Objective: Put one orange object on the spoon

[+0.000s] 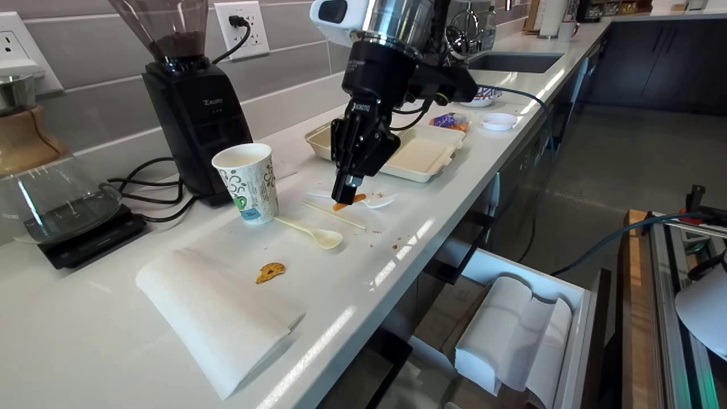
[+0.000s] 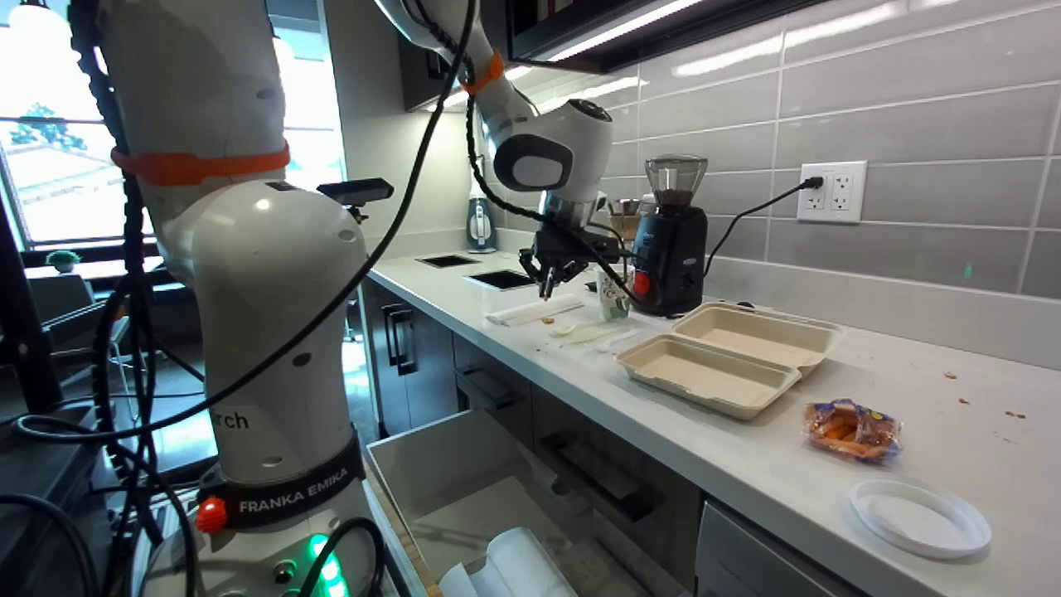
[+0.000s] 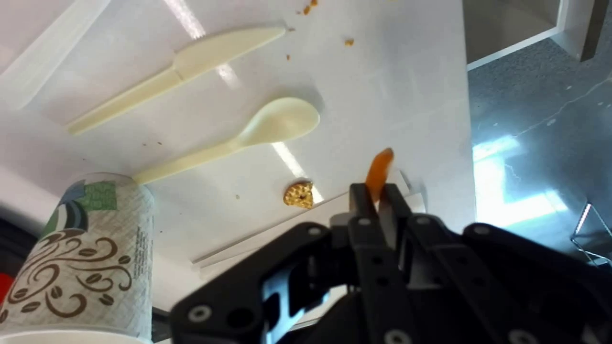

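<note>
Tool [image 3: 376,195] is pinching baby carrot [image 3: 380,167] partway along, both ends projecting, presumably for balanced carry; spoon [image 3: 282,120] is lying lower, apart from tool, bowl end nearer.

Hand [image 2: 545,291] above the counter [image 2: 899,361], beyond an open takeout box [image 2: 704,375].

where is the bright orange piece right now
In the wrist view, the bright orange piece is right of centre, gripped by the tool, with the brown chip to its left.
</note>
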Robot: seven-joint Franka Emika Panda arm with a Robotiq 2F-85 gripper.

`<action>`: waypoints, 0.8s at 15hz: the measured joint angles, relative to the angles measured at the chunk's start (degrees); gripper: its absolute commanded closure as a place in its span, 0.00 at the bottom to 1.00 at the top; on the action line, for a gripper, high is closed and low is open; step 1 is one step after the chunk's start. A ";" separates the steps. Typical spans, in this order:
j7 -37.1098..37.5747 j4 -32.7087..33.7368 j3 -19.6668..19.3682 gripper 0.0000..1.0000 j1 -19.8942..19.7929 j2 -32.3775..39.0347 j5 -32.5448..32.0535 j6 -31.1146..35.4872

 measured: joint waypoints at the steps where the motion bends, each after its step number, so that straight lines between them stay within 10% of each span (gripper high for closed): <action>1: 0.00 0.00 0.25 0.98 -0.02 0.43 0.00 1.00; 12: 0.00 0.38 2.38 0.98 -0.09 3.89 0.01 8.09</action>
